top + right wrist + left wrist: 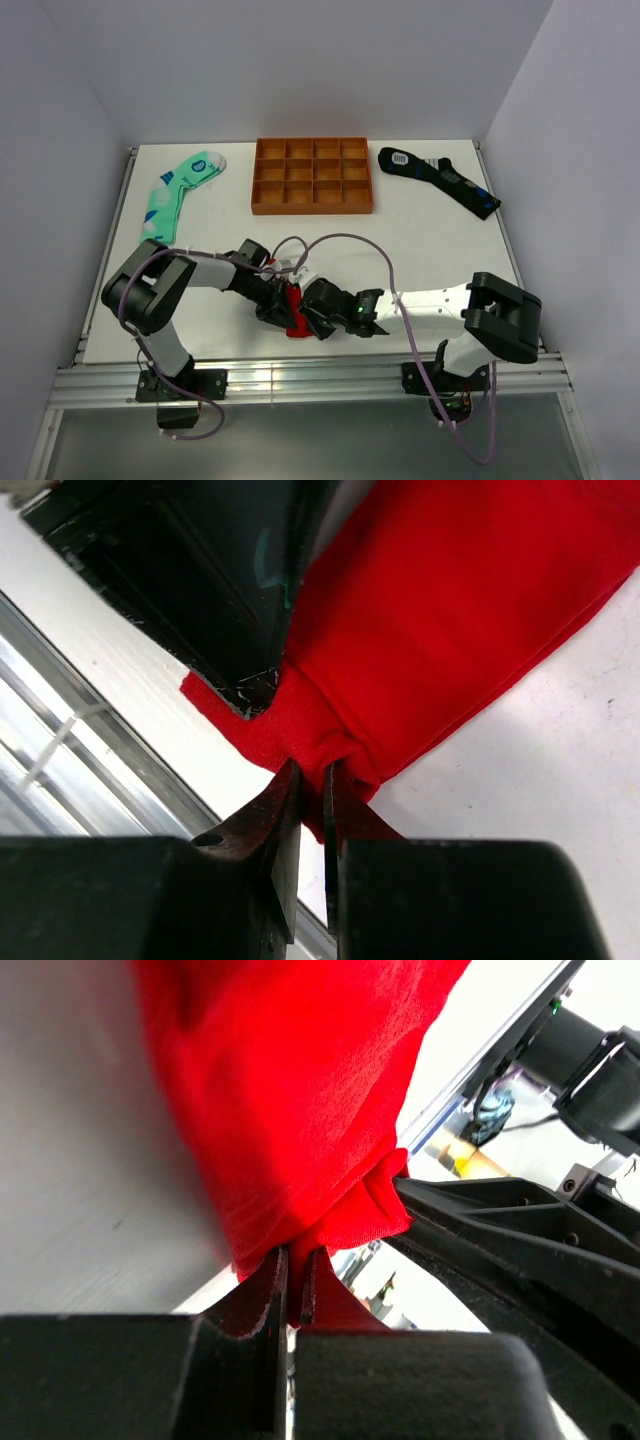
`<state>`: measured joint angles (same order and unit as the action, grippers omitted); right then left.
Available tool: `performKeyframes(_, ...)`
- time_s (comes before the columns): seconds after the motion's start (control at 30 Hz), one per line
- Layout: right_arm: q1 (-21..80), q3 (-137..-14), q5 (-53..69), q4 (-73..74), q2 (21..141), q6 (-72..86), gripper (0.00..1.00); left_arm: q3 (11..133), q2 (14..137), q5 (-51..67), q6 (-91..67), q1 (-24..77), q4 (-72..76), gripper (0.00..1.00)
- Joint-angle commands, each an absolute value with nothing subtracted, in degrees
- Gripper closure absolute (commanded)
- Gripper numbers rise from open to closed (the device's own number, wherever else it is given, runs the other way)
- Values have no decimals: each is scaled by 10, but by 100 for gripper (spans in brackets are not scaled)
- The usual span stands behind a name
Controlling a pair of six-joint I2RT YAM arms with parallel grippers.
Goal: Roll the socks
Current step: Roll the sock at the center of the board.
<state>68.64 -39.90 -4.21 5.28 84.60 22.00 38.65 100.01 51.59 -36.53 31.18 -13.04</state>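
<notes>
here, at the near edge of the table (430,250), the left gripper (295,1260) was clamped on a fold of the red sock (300,1110); the right gripper (312,778) was pinched tight on the same sock. the orange tray (311,209) stood at the far middle, its twelve compartments showing bare floors. the mint-green sock (178,192) lay left of it and the black sock (440,180) right of it, both outside.

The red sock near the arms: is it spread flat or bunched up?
Bunched up. The red sock puckers into folds where the left gripper and the right gripper each pinch its fabric.
</notes>
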Motion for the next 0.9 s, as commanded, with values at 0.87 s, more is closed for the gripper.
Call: performKeyframes(0.87,525,-363,167,126,905,349,96,210,717,73,-446,408,192,73)
